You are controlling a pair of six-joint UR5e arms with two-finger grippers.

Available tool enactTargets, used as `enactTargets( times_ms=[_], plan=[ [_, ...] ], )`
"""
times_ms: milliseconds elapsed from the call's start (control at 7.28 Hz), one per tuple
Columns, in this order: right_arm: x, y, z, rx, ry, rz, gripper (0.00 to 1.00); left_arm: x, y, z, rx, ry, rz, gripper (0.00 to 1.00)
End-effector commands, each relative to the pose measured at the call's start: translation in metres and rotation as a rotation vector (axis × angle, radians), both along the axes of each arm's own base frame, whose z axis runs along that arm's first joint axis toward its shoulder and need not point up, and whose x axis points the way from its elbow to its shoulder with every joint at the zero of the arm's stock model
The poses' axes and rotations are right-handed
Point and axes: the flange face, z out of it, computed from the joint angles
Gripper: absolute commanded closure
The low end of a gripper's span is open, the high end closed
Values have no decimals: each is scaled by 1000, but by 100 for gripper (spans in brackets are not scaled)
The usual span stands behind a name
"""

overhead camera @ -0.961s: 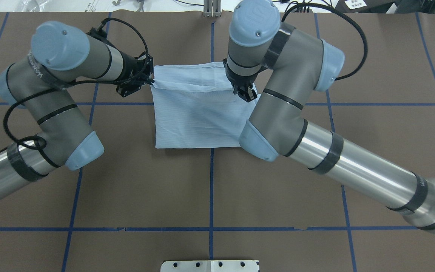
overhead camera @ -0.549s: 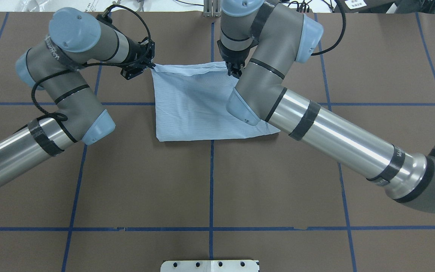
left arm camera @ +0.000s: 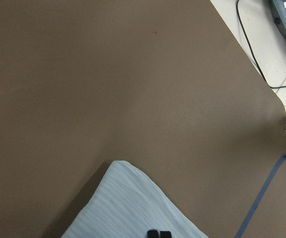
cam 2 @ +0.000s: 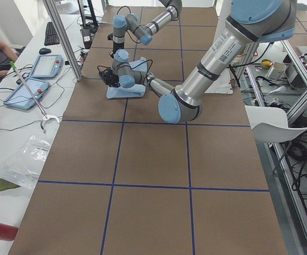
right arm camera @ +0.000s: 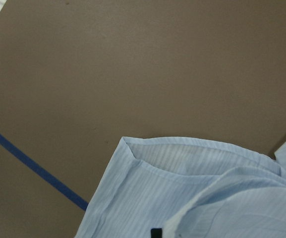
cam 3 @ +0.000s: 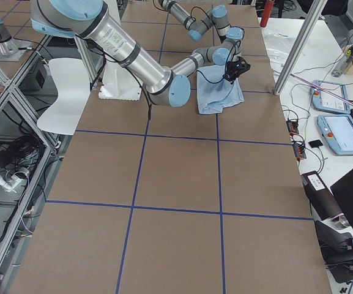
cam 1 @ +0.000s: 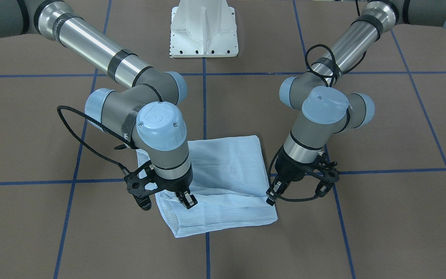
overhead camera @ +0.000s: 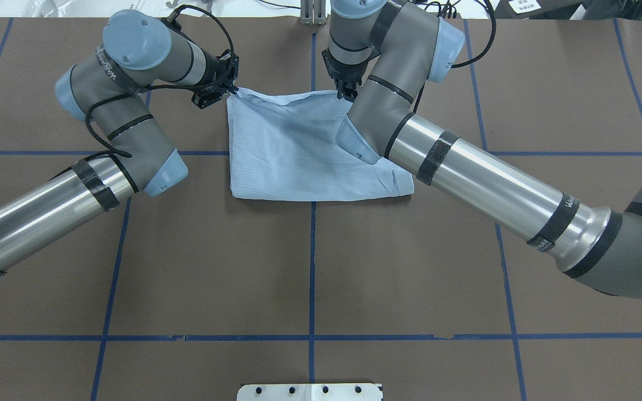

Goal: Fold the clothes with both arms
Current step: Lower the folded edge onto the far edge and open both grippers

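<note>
On the desk (overhead camera: 187, 267), the left end effector (overhead camera: 232, 89) and right end effector (overhead camera: 348, 92) each pinch the shirt (overhead camera: 293, 156) at its far edge.

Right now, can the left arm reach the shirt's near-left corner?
Probably yes: the shirt's near-left corner lies bare on its side; the right arm's elbow overhangs the other half. Left gripper must let go first.

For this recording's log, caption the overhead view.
Left gripper and right gripper pinch the far edge of the folded shirt.
</note>
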Motion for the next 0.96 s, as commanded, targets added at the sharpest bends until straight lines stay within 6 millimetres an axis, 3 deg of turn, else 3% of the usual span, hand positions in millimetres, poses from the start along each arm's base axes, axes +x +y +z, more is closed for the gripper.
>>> enactTargets(
  times_ms=[0, 275, 412, 549, 687, 824],
  plan=[
    [-8, -19, 10, 38, 8, -26, 100, 1, -14, 11, 33, -36, -10, 100],
    [-10, -27, 24, 78, 1, -45, 100, 3, -19, 26, 52, -56, -17, 100],
    [-12, -29, 14, 85, -6, -45, 100, 4, -20, 24, 55, -55, -19, 85],
    [-18, -35, 12, 88, -6, -45, 65, 4, -20, 25, 61, -60, -13, 62],
    [-20, -40, 23, 97, -3, -45, 7, 2, -22, 27, 83, -78, -2, 52],
    [-7, -50, 19, 113, 0, -37, 1, -7, -28, 27, 85, -78, -14, 43]
  ],
)
